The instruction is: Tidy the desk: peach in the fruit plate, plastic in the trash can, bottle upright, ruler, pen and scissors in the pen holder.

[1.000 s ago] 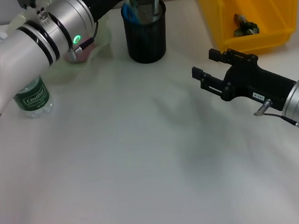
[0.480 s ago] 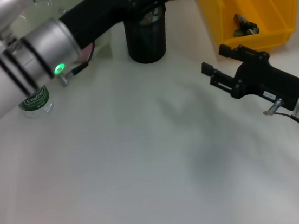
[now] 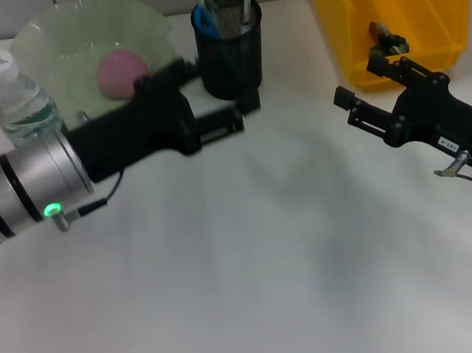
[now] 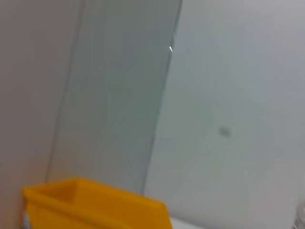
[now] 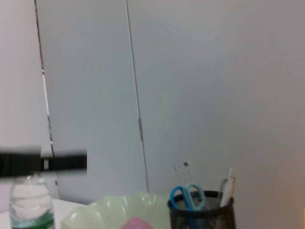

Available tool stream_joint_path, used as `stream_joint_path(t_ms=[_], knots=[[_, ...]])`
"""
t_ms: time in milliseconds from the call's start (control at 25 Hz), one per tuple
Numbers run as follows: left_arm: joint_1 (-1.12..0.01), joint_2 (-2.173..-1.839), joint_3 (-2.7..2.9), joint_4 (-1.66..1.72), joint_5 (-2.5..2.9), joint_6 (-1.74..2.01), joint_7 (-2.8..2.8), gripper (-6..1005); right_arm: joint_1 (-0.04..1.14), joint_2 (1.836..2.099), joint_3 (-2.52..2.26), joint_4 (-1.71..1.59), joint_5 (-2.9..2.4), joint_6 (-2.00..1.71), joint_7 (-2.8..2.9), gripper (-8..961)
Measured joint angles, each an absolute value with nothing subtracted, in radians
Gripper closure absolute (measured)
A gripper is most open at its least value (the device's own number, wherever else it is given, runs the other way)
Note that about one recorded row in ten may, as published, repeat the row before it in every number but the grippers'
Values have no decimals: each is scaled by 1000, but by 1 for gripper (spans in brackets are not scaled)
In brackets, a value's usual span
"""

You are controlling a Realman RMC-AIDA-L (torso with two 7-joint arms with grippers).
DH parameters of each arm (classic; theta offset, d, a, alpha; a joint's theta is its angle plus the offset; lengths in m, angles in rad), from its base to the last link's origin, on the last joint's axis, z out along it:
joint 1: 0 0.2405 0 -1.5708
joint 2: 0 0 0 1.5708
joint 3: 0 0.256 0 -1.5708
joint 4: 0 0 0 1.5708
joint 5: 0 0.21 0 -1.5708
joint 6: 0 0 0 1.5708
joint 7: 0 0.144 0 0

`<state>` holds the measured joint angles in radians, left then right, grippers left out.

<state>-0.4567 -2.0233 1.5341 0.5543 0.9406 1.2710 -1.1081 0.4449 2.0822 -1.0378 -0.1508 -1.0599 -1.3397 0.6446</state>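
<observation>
peach (image 3: 122, 72): pink, sitting in the fruit plate (image 3: 48, 46), far left of the surface (image 3: 256, 269).
bottle (image 3: 20, 100): upright, white cap on top, just beside the plate on my left.
pen holder (image 3: 230, 52): black mesh cup, far centre; scissors (image 5: 187, 196) with blue loops and a pen (image 5: 227, 185) stand in it. Ruler: can't make it out.
plastic (image 3: 384, 36): dark scrap inside the yellow trash can (image 3: 348, 33), far right.
my left gripper (image 3: 241, 111): high over the surface, just in front of the pen holder; fingers spread, nothing between them.
my right gripper (image 3: 370, 91): just in front of the trash can; fingers apart, empty.
</observation>
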Motion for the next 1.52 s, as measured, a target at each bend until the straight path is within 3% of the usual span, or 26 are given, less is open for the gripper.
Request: stream_joint_path(t_ms=[120, 400, 520, 560, 600, 760, 840, 880, 1520], knots=[[-451, -2017, 1535, 553, 1035, 1291, -1130, 148, 442, 2078, -1045, -156, -1081, -1353, 696, 277], [-452, -1998, 1535, 510, 1164, 1360, -1141, 149, 425, 2059, -1051, -233, -1302, -1391, 846, 124], [-450, -1984, 1536, 487, 1186, 1404, -1133, 150, 410, 2024, -1043, -279, -1485, -1519, 928, 126], [-450, -1984, 1536, 487, 1186, 1404, -1133, 150, 410, 2024, -1043, -279, -1485, -1519, 928, 126], [-449, -1967, 1535, 467, 1200, 1434, -1130, 150, 410, 2008, -1043, -285, -1540, -1562, 950, 126], [-448, -1959, 1535, 457, 1211, 1448, -1129, 151, 416, 1994, -1043, -294, -1624, -1587, 985, 126], [-448, -1959, 1535, 457, 1211, 1448, -1129, 151, 420, 1992, -1042, -308, -1671, -1589, 1006, 126], [-450, -1943, 1534, 422, 1245, 1471, -1131, 151, 421, 1992, -1042, -313, -1687, -1590, 1011, 126], [-443, -1933, 1516, 391, 1291, 1518, -1134, 152, 435, 2001, -1043, -331, -1710, -1594, 1019, 126]])
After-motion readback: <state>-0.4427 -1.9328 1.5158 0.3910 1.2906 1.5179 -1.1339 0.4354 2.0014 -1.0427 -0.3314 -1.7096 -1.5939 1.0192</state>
